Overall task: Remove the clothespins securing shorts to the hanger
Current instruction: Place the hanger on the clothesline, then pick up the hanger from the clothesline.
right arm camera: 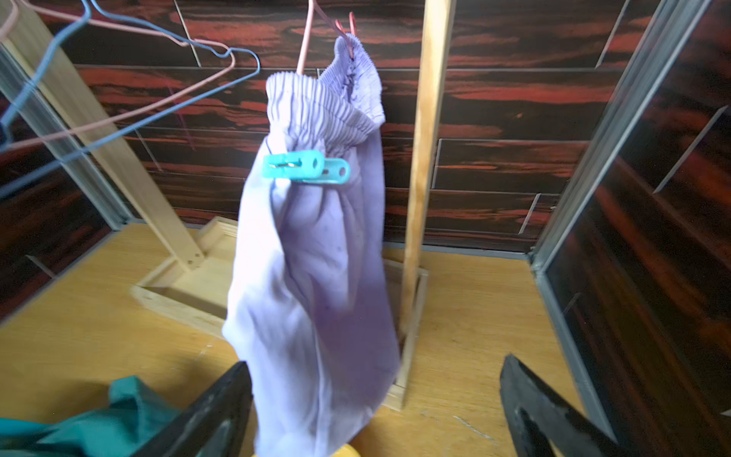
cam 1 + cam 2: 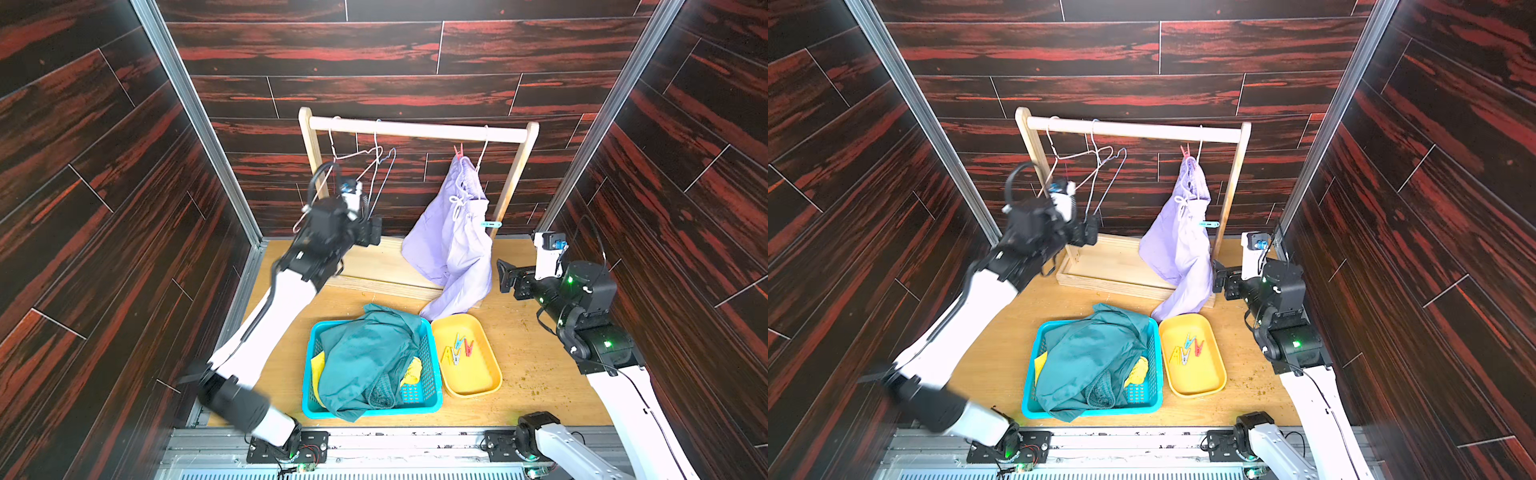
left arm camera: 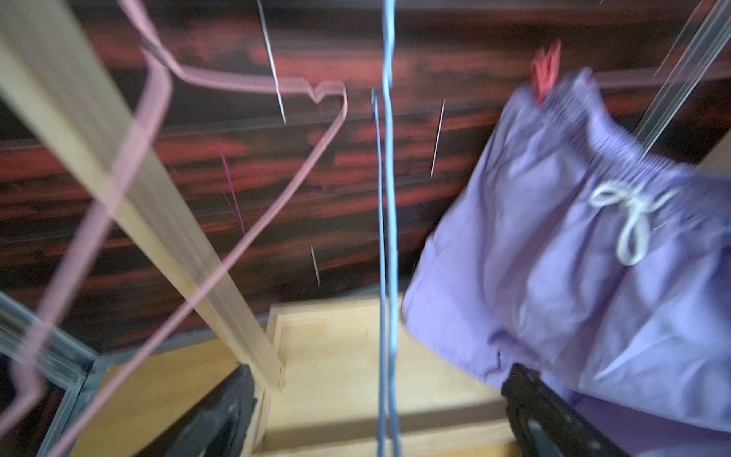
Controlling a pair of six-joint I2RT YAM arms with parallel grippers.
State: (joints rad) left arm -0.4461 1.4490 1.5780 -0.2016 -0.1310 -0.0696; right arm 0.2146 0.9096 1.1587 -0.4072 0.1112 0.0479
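Observation:
The lavender shorts point(image 2: 449, 245) point(image 1: 316, 277) hang from a hanger at the right end of the wooden rack point(image 2: 415, 129). A red-pink clothespin point(image 2: 458, 151) point(image 1: 350, 27) grips the waistband at the top. A light blue clothespin point(image 2: 491, 224) point(image 1: 306, 168) is clipped lower on it. My right gripper point(image 2: 505, 276) point(image 1: 375, 395) is open, just right of the shorts' lower part, with the hem hanging by one finger. My left gripper point(image 2: 372, 230) point(image 3: 375, 395) is open at the empty hangers; the blue hanger's wire point(image 3: 389, 237) runs between its jaws. The left wrist view is blurred.
A blue basket point(image 2: 434, 374) near the front holds teal shorts point(image 2: 365, 357) over yellow shorts point(image 2: 413, 370). Beside it a yellow tray point(image 2: 478, 382) holds several clothespins point(image 2: 457, 349). An empty pink hanger point(image 2: 357, 156) hangs at the rack's left end. Dark panel walls close in on three sides.

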